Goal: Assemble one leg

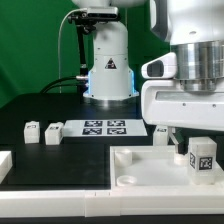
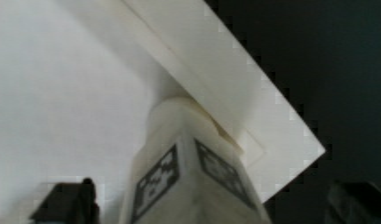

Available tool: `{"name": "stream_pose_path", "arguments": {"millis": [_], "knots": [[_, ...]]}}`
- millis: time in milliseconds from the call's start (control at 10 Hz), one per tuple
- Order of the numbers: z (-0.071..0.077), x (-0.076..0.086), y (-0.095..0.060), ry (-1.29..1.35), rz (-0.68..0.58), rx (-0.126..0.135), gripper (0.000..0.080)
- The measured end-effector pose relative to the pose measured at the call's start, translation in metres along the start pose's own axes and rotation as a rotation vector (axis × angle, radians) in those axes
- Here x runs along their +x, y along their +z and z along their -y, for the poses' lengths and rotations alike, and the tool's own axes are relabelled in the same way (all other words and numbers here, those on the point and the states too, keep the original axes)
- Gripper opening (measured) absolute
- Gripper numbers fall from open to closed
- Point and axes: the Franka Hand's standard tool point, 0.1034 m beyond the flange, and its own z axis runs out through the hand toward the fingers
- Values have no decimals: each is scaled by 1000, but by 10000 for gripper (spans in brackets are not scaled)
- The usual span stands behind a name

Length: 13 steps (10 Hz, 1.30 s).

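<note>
My gripper (image 1: 197, 142) is open around a leg (image 1: 203, 160), a stubby white block with a black-and-white tag. The leg stands upright on the right corner of the white tray-like tabletop (image 1: 120, 165). In the wrist view the leg (image 2: 190, 165) stands between my dark fingers (image 2: 66, 203), with the tabletop (image 2: 80, 90) and its edge below. Two more legs (image 1: 32, 131) (image 1: 53, 131) stand on the black table at the exterior view's left.
The marker board (image 1: 105, 126) lies behind the tabletop in the middle of the table. The robot base (image 1: 108, 70) stands behind it. A white part (image 1: 4, 165) shows at the exterior view's far left edge.
</note>
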Motion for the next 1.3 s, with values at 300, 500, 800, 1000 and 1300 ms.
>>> {"name": "stream_pose_path", "arguments": {"millis": [300, 500, 800, 1000, 1300], "knots": [[3, 2, -1, -344, 13, -25, 649], [1, 4, -1, -558, 13, -26, 649], [1, 4, -1, -563, 13, -25, 434], [0, 4, -1, -563, 13, -26, 292], [-4, 8, 0, -426, -4, -4, 293]]}}
